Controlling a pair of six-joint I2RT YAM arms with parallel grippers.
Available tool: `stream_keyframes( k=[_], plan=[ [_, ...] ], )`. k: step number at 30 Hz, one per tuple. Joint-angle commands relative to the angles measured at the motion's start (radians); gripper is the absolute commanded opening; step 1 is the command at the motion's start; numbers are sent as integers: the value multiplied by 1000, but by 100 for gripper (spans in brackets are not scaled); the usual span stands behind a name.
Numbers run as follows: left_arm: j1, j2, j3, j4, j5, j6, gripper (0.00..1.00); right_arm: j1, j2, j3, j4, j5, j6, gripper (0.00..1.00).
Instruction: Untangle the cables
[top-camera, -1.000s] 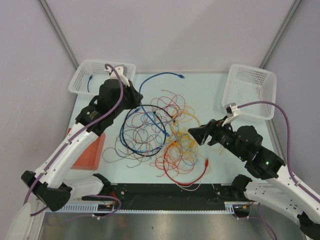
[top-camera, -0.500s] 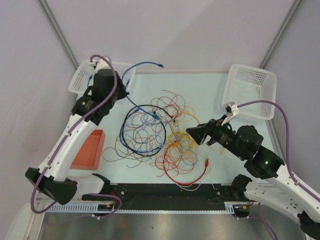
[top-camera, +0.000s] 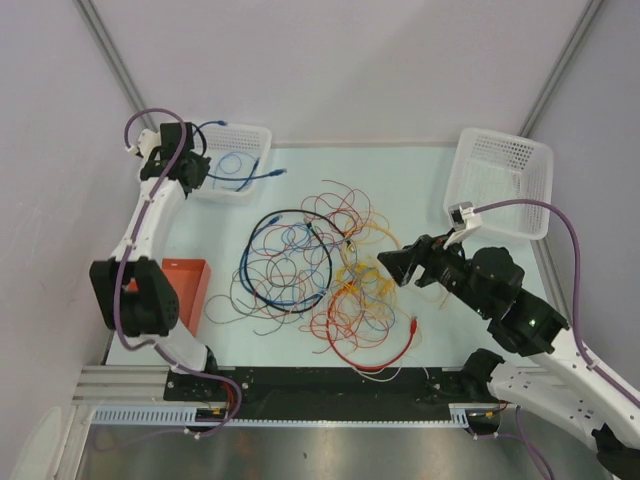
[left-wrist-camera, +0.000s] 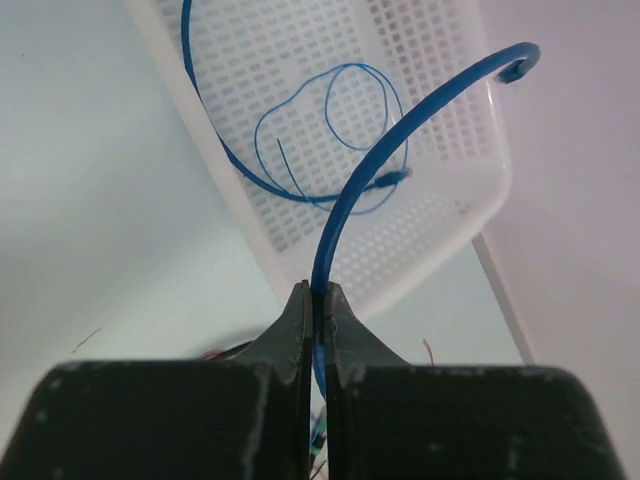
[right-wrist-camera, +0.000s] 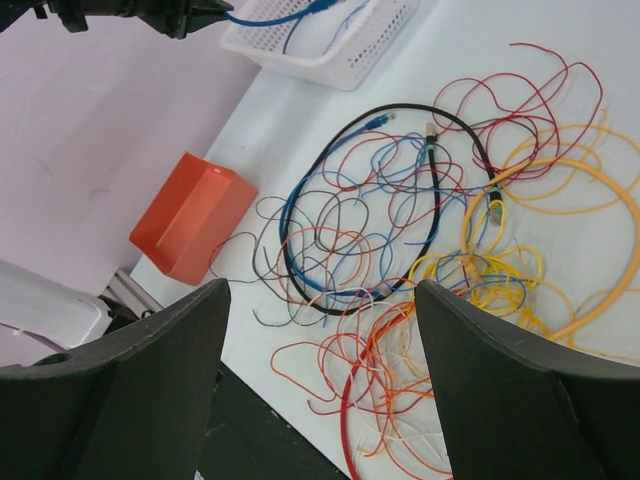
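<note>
From above, the left claw (top-camera: 188, 162) is up in the upper left of the picture, right by the left white basket (top-camera: 246, 131). A blue cable (top-camera: 250, 178) lies partly inside that basket, and one end sticks out over the basket's right side. The pile of cables (top-camera: 320, 270) sits in the middle of the table (top-camera: 420, 190), with red, blue, yellow, orange and black wires all mixed up. An orange box (top-camera: 185, 285) is at the left of the pile. The right claw (top-camera: 392, 265) hangs at the right edge of the pile, and a second white basket (top-camera: 500, 180) stands behind it. In the left wrist view, the left claw (left-wrist-camera: 320, 300) is pinched tight on the blue cable (left-wrist-camera: 352, 195), which curves up over the basket (left-wrist-camera: 440, 150). A thinner blue wire lies curled inside the basket. In the right wrist view, the right claw (right-wrist-camera: 320, 290) is spread wide with nothing in it. The tangled pile (right-wrist-camera: 430, 230) lies below it, a black cable (right-wrist-camera: 437, 200) looping through the middle and yellow ones (right-wrist-camera: 590, 200) at the right.
</note>
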Motion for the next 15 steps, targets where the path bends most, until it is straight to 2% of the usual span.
stream_keyframes(
  k=[1, 7, 14, 15],
  plan=[
    [63, 119, 89, 84, 50, -231, 0, -49, 25, 33, 29, -50, -35, 80],
    [96, 265, 147, 207, 55, -337, 0, -124, 65, 33, 36, -157, -33, 80],
    [102, 352, 184, 357, 56, -355, 0, -183, 151, 32, 41, -202, -40, 80],
    [105, 363, 193, 356, 70, -341, 4, -184, 157, 32, 49, -209, -40, 80]
  ],
)
